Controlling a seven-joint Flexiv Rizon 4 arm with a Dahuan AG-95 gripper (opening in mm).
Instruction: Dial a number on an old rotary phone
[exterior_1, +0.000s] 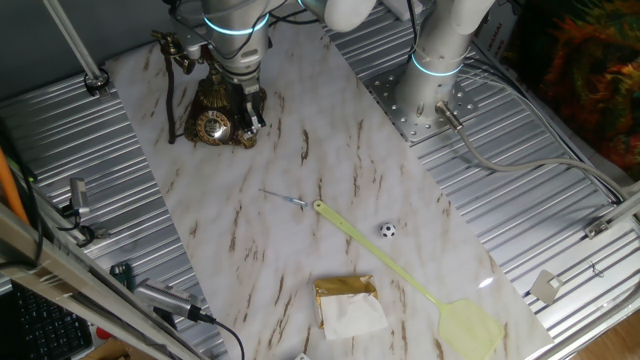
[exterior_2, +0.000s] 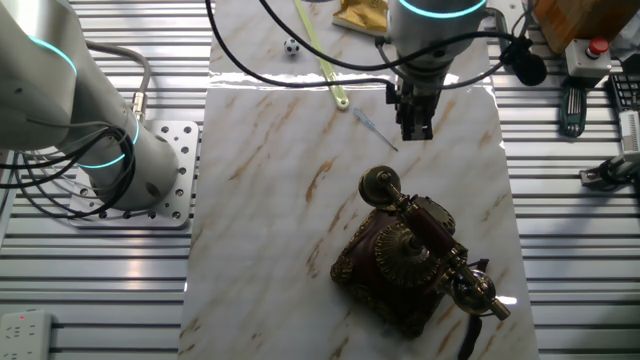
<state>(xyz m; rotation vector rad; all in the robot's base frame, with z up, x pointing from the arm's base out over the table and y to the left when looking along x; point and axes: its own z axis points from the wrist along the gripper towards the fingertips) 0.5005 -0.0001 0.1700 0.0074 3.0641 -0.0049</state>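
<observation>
The old rotary phone (exterior_1: 218, 112) stands at the far left end of the marble sheet, with an ornate dark body and its round brass dial (exterior_1: 213, 126) facing the front. Its handset (exterior_2: 425, 235) lies across the cradle. In the other fixed view the phone (exterior_2: 405, 265) shows from behind and the dial is hidden. My gripper (exterior_1: 254, 118) points down just right of the dial, close to the phone's front. It also shows in the other fixed view (exterior_2: 416, 128). Its fingers look closed together and hold nothing.
A yellow fly swatter (exterior_1: 400, 270), a small black-and-white ball (exterior_1: 387, 230), a thin pen-like stick (exterior_1: 285, 198) and a gold packet with white tissue (exterior_1: 348, 305) lie on the marble sheet (exterior_1: 300, 150). The arm's base (exterior_1: 438, 75) stands at the right. Ribbed metal surrounds the sheet.
</observation>
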